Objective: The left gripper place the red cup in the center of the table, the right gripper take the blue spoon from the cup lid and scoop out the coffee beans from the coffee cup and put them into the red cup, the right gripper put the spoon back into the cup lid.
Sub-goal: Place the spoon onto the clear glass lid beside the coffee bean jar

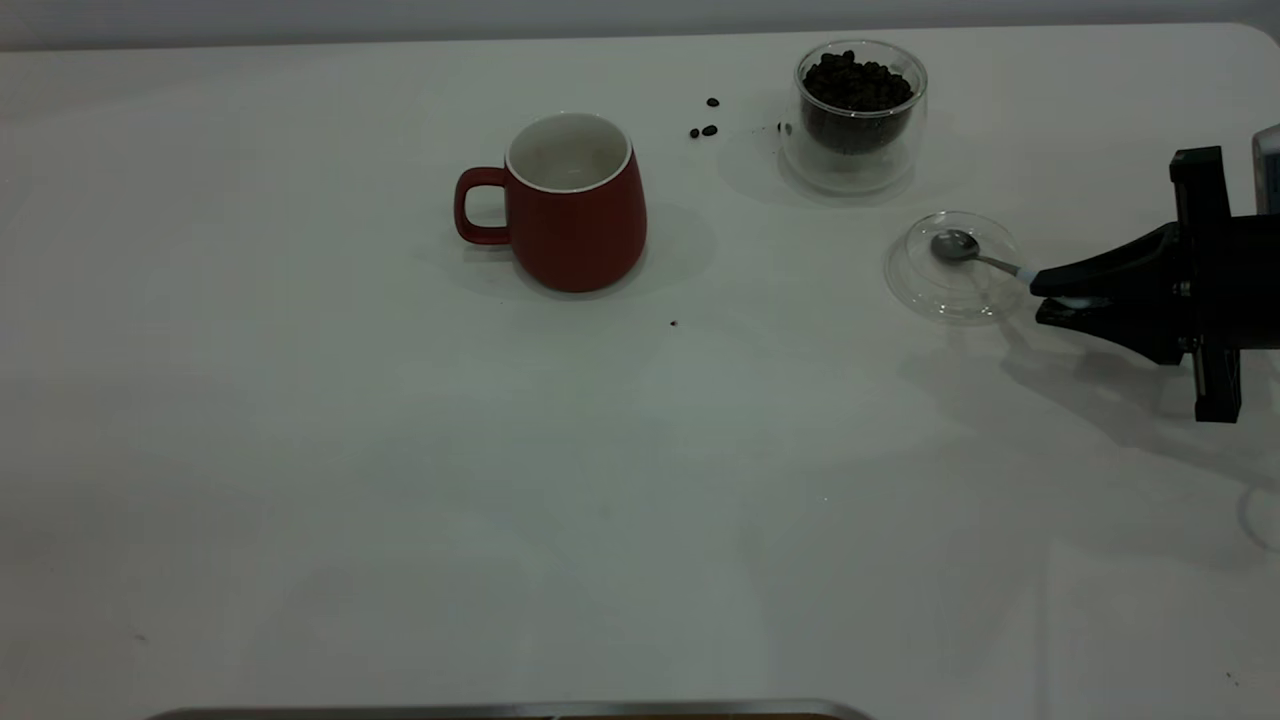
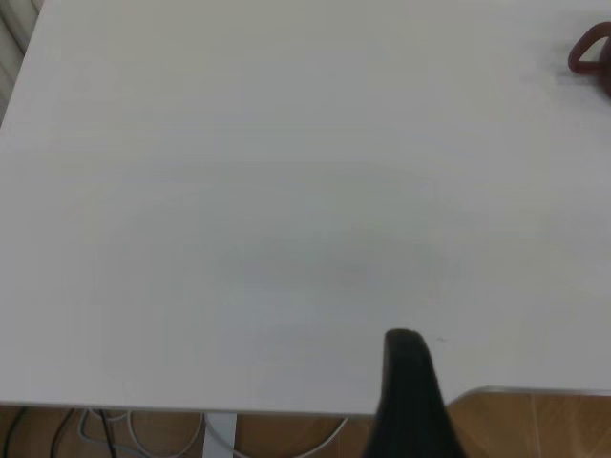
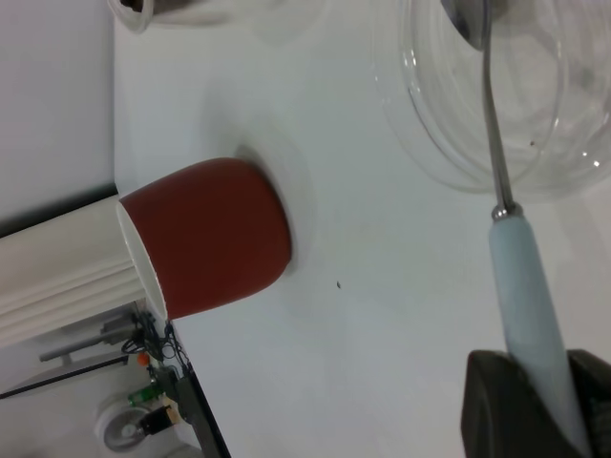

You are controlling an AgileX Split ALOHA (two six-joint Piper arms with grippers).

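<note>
The red cup [image 1: 575, 215] stands upright near the table's middle, handle to the left; it also shows in the right wrist view [image 3: 205, 239], and its handle in the left wrist view [image 2: 592, 52]. At the far right stands the glass coffee cup [image 1: 858, 110], full of coffee beans. In front of it lies the clear cup lid [image 1: 905, 275] [image 3: 430, 124]. The blue spoon [image 1: 955, 245] [image 3: 520, 286] rests its metal bowl in the lid. My right gripper [image 1: 1045, 295] [image 3: 539, 382] is shut on the spoon's pale blue handle. My left gripper [image 2: 410, 391] hangs near the table's front edge, outside the exterior view.
A few loose coffee beans [image 1: 705, 128] lie between the red cup and the coffee cup, and a dark speck [image 1: 673, 323] sits in front of the red cup. White table [image 1: 400, 500] stretches across the front and left.
</note>
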